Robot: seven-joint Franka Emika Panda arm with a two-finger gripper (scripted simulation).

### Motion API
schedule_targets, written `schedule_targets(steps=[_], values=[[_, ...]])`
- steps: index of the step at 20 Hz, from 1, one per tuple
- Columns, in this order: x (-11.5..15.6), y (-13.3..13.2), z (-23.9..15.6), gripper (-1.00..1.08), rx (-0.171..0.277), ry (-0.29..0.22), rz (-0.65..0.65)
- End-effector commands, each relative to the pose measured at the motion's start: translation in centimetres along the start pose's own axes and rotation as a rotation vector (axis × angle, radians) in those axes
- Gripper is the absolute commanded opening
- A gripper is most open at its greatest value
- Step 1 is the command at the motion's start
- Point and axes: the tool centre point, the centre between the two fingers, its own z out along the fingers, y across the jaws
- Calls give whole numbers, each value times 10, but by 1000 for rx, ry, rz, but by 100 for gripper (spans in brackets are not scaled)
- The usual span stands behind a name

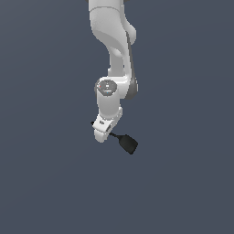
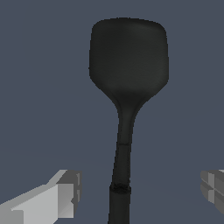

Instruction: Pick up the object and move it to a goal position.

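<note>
I see the white arm [image 1: 114, 55] reaching down from the top edge of the exterior view, its base cut off there, with plain grey-blue ground open on every side. My gripper [image 2: 139, 192] has its jaws spread wide apart, released, one finger [image 2: 61, 194] on each side of the handle without touching it. The black object [image 1: 126, 142] lies just under the gripper, head pointing toward the exterior view's right; its handle end runs off the wrist view's edge.
</note>
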Motion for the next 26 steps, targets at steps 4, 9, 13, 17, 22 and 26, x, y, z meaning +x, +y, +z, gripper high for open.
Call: schedule_targets(steps=[4,9,13,17,22,26], values=[[0,-1,18,100,1,0,-2],[-1,-1,41,100,1,0,-4],[0,-1,48,100,1,0,-5],[0,-1,48,-100,1,0,-5],[0,-1,48,-100,1,0,-5],[0,-2,47,-100,2,0,-6]])
